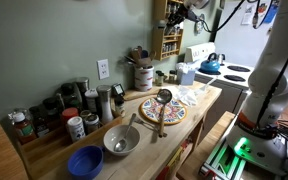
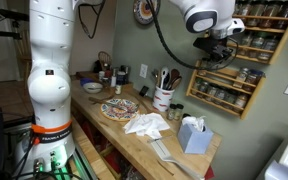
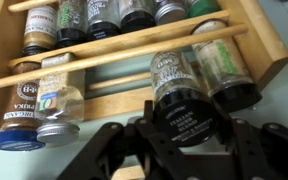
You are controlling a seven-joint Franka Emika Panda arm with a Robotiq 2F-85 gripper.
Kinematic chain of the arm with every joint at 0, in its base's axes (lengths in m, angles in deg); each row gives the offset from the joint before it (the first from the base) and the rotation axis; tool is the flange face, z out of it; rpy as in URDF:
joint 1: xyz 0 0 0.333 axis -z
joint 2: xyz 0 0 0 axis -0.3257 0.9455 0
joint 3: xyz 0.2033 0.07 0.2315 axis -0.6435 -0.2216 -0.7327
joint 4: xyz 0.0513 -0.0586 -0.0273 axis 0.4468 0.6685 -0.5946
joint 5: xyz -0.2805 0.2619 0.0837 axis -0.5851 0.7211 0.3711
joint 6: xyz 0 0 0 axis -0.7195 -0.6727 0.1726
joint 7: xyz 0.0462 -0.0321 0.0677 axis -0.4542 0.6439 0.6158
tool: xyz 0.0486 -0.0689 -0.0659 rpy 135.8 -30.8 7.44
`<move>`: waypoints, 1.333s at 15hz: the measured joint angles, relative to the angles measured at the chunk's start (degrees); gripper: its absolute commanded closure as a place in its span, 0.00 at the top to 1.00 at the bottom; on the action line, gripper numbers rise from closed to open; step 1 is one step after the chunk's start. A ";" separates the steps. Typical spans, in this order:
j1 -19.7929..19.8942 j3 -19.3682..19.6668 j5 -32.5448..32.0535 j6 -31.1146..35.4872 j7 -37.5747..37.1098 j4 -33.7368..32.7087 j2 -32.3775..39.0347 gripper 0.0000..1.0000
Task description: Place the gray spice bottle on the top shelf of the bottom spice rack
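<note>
In the wrist view my gripper [image 3: 184, 135] is shut on the gray spice bottle [image 3: 180, 100], its fingers on both sides of the black lid marked "Italian herb blend". The bottle lies in a tier of the wooden bottom spice rack [image 3: 114, 62], behind a dowel rail and next to another dark-lidded jar [image 3: 224, 75]. Further jars fill the row beyond and the near row at the left. In both exterior views the gripper [image 2: 216, 47] [image 1: 178, 14] is up against the wall-mounted bottom spice rack [image 2: 227, 88], level with its top shelf [image 2: 246, 52].
A taller similar rack [image 2: 267, 15] hangs just above. Below are a wooden counter [image 2: 134, 135], a patterned plate [image 2: 119, 108], a utensil crock [image 2: 164, 98], a tissue box [image 2: 193, 135], a cloth [image 2: 146, 124], and a stove with a blue kettle [image 1: 211, 64].
</note>
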 measured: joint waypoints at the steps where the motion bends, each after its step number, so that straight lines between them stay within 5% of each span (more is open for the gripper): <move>1: 0.32 -0.38 -0.01 0.00 0.00 -0.29 0.52 0.30; 10: 1.84 -2.53 -4.85 -0.42 -1.31 -3.26 3.32 0.30; 20: 3.30 -4.12 -9.99 -8.26 -2.65 -8.99 6.30 0.30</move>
